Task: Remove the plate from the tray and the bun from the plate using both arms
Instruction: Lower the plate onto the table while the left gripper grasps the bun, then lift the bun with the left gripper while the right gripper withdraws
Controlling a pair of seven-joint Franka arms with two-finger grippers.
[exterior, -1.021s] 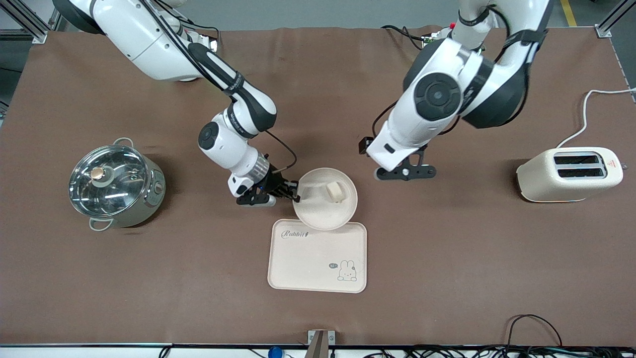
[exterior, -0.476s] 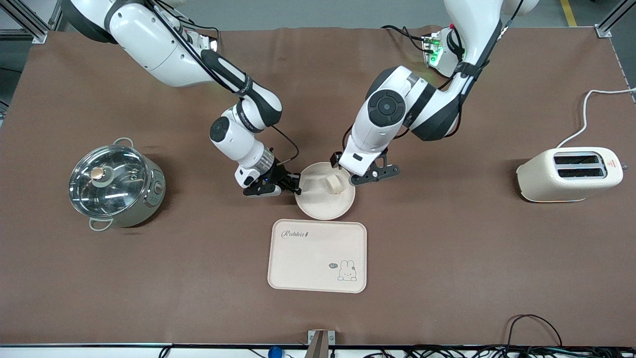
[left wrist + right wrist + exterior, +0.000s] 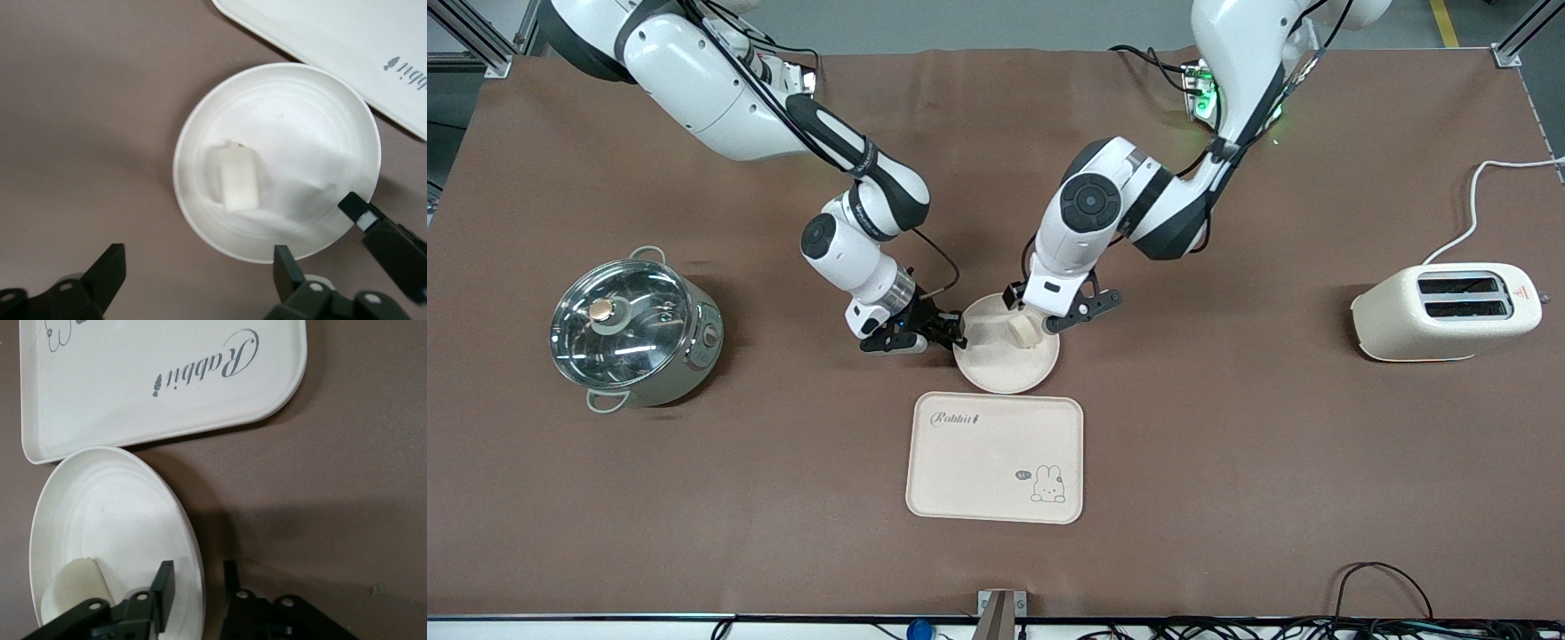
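Observation:
The round plate [image 3: 996, 366] lies off the tray [image 3: 996, 458], just farther from the front camera than it. The bun [image 3: 1024, 332] stands on edge in the plate. My right gripper [image 3: 958, 338] is opening on the plate's rim at the right arm's end, one finger inside and one outside [image 3: 197, 580]. My left gripper [image 3: 1049, 311] is open and empty, well above the plate's edge beside the bun [image 3: 198, 280]. The left wrist view shows the plate [image 3: 300, 133], the bun [image 3: 238, 179] and a tray corner [image 3: 333, 33]. The right wrist view shows the plate [image 3: 100, 513], the bun [image 3: 73, 590] and the tray [image 3: 133, 400].
A steel pot with a glass lid [image 3: 636, 329] stands toward the right arm's end. A cream toaster [image 3: 1445, 311] with a white cable stands toward the left arm's end. Brown table cloth lies all round the tray.
The right gripper carried the plate from over the tray's edge to the table just past it. The left arm swung in and down over the plate beside the bun.

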